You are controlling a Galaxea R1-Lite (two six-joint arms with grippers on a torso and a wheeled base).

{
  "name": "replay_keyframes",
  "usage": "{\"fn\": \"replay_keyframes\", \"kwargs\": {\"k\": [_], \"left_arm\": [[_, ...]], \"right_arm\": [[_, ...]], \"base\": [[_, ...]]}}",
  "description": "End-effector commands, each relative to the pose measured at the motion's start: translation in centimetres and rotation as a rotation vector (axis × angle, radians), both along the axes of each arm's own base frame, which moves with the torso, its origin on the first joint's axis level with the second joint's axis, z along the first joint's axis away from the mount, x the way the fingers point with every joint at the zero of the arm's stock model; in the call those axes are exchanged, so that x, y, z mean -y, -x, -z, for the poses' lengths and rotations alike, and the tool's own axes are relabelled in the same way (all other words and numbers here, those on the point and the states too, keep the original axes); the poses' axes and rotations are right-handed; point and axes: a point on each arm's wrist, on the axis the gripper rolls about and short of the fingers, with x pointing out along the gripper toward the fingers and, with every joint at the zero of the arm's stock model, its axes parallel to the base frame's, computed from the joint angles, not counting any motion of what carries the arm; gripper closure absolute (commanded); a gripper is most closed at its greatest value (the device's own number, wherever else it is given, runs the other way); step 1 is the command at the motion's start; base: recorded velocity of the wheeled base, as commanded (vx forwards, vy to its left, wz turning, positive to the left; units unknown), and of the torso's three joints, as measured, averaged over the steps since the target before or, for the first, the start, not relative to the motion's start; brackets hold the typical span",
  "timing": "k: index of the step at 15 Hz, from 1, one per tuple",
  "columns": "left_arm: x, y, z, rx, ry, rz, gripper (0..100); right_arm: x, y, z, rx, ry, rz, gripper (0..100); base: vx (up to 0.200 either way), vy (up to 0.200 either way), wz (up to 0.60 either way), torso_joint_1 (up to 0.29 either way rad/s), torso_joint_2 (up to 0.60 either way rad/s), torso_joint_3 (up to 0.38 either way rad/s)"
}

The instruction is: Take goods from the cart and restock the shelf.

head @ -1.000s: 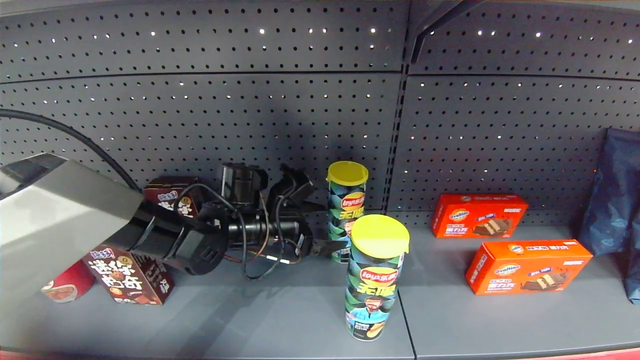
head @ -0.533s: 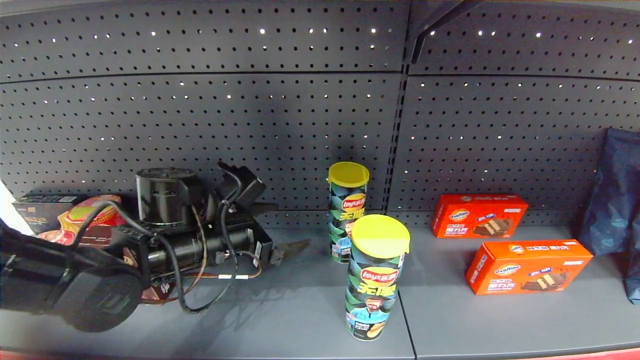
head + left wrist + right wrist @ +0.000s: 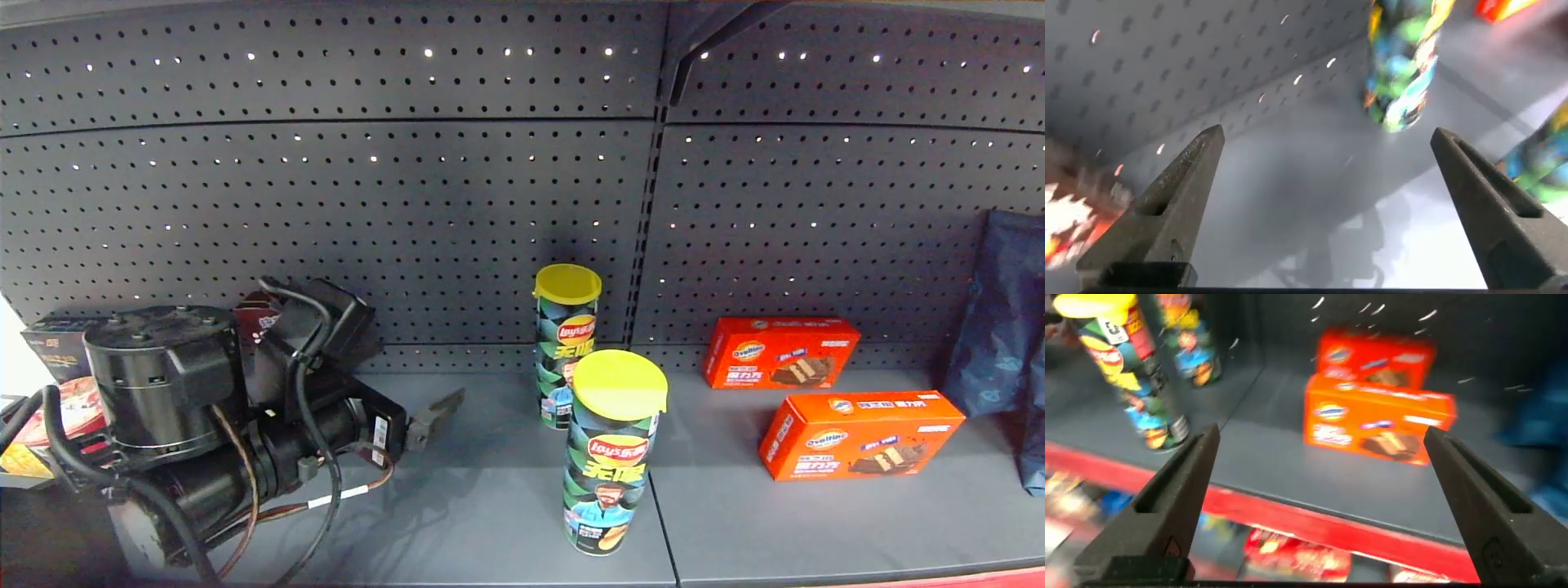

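Two chip cans with yellow lids stand on the grey shelf [image 3: 490, 498]: one at the back [image 3: 566, 347], one nearer the front edge [image 3: 614, 457]. My left gripper [image 3: 439, 410] hovers low over the shelf, left of the rear can and clear of it. In the left wrist view the left gripper [image 3: 1327, 139] is open and empty, with the rear can [image 3: 1401, 65] ahead of it. My right gripper [image 3: 1321, 434] is open and empty in front of the shelf, facing the orange boxes [image 3: 1380, 416] and the chip cans [image 3: 1127, 367].
Two orange snack boxes [image 3: 780, 351] [image 3: 861, 433] lie on the right half of the shelf. A dark blue bag [image 3: 1000, 327] hangs at the far right. Dark and red boxes [image 3: 57, 351] sit behind my left arm. A red shelf edge [image 3: 1290, 518] runs below.
My left arm has drawn back to the left, away from the rear chip can, with its gripper open and empty. Both cans stay in place.
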Motion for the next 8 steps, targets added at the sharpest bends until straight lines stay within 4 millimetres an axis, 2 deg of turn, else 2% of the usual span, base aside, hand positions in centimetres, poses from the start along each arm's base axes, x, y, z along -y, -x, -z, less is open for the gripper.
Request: {"fn": "replay_keyframes", "kwargs": {"k": [1,3,6,8], "left_arm": [[-0.2,0.1,0.1,-0.003,-0.004,-0.009,0],[0.0,0.1,0.0,0.000,-0.010,-0.005,0],[-0.2,-0.4,1.1,-0.027,-0.045,-0.094,0],[-0.1,-0.3,1.2,-0.027,-0.057,-0.085,0]], "right_arm": [[-2.4,-7.2,0.3,-0.309,0.063,-0.123,0],[-5.6,-9.6,2.2,-0.414,0.066,-0.202,0],[-6.5,-11.1,3.4,-0.487,0.089,-0.215,0],[-6.8,-11.6,4.1,-0.524,0.101,-0.214,0]], "base": [[0.000,0.000,0.00,0.000,0.00,0.000],[0.000,0.000,0.00,0.000,0.00,0.000],[0.000,0.000,0.00,0.000,0.00,0.000],[0.000,0.000,0.00,0.000,0.00,0.000]]}}
